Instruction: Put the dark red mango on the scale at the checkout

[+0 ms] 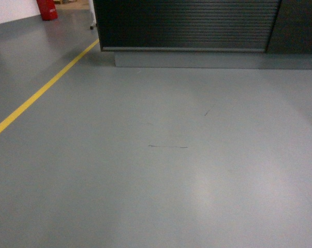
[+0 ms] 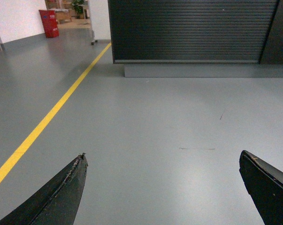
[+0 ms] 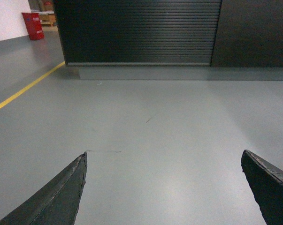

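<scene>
The checkout (image 1: 189,23) shows only as a black front of horizontal ribbed slats on a grey plinth, across the top of the head view; its top is out of view. It also fills the upper part of the left wrist view as the checkout (image 2: 193,30) and of the right wrist view as the checkout (image 3: 139,30). The dark red mango and the scale are out of view. My left gripper (image 2: 163,155) is open over bare grey floor, nothing between its black fingers. My right gripper (image 3: 164,153) is open too, empty. Neither gripper appears in the head view.
A yellow floor line (image 1: 39,93) runs diagonally from lower left toward the counter's left corner. A red box (image 1: 47,9) stands at the far left by a white wall. A darker smooth panel (image 1: 299,26) adjoins the slats on the right. Grey floor (image 1: 166,165) lies ahead.
</scene>
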Tool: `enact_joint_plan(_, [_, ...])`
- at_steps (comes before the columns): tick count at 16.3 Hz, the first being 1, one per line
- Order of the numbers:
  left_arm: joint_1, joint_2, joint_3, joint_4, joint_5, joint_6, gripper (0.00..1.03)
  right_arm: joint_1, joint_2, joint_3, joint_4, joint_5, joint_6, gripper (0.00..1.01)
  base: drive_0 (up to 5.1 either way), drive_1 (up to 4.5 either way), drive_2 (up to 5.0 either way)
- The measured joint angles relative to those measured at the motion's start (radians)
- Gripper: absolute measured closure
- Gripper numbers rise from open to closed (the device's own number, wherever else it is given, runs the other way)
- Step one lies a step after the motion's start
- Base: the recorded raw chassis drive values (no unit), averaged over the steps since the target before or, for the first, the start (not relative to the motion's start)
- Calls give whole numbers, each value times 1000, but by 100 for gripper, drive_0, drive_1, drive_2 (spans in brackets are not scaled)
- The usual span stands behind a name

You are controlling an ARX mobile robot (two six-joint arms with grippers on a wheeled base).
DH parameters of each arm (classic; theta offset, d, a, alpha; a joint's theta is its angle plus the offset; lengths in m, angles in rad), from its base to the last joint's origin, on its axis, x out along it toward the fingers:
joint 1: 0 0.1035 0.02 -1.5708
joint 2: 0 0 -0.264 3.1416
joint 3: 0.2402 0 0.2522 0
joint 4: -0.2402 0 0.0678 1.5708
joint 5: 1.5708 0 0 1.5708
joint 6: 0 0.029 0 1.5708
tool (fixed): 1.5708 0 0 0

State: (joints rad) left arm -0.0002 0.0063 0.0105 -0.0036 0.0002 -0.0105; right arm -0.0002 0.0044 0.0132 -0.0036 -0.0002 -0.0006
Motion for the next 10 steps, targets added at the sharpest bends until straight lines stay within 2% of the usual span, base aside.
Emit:
enact_joint_plan(2, [0,0,0,0,0,0,5,0,0,0,0,0,0,3,0,0,0])
enact_joint_plan(10, [0,0,0,0,0,0,5,0,0,0,0,0,0,3,1,355,-353])
